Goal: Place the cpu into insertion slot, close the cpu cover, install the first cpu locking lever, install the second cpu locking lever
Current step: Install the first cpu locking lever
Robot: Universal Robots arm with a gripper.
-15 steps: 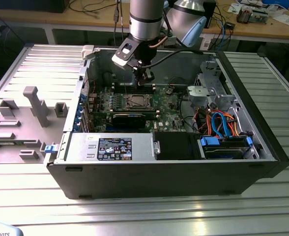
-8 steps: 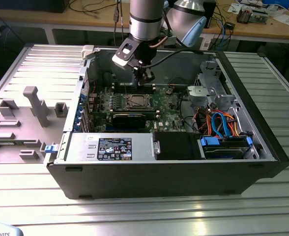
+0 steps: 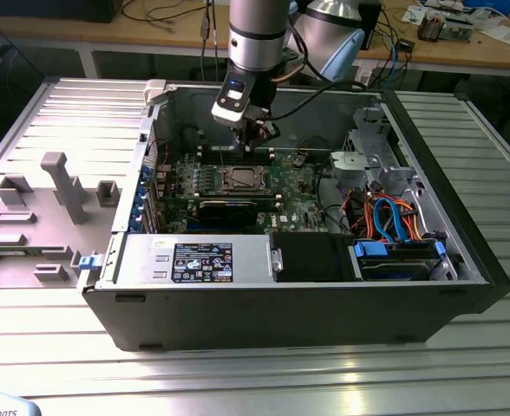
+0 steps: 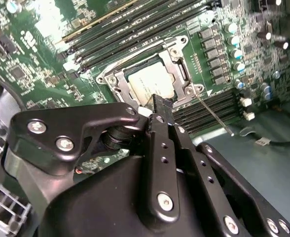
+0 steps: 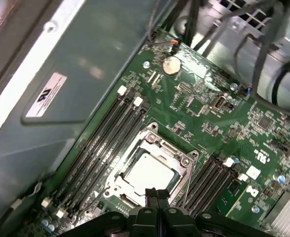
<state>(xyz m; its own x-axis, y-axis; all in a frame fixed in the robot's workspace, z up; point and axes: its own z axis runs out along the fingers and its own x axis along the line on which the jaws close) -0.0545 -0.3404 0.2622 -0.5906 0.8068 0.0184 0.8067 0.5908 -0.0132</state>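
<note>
Claw: the claw (image 3: 257,137) is hanging over the board with its two fingers pressed together, pinching nothing. In the exterior view it is sitting at 12 o'clock from the socket.
Chip: the chip (image 5: 147,173) is lying flat in the socket (image 5: 116,186), with its silver top facing up.
Cover: the cover frame (image 5: 160,144) is lying down around the chip, and its window is showing the metal top.
Lever: a thin wire lever (image 4: 211,114) is sticking out beside the socket and appears to be unlatched.
Handling: the chip is likely light, stiff, smooth and fragile, so taking it by the edges suits it. The lever is probably springy, so pushing near its free end is giving the best purchase.
Neighbours: in the exterior view the memory slots (image 3: 190,179) are lying at 12 and 6 o'clock from the socket and the expansion card (image 3: 229,208) at 6 o'clock.
</note>
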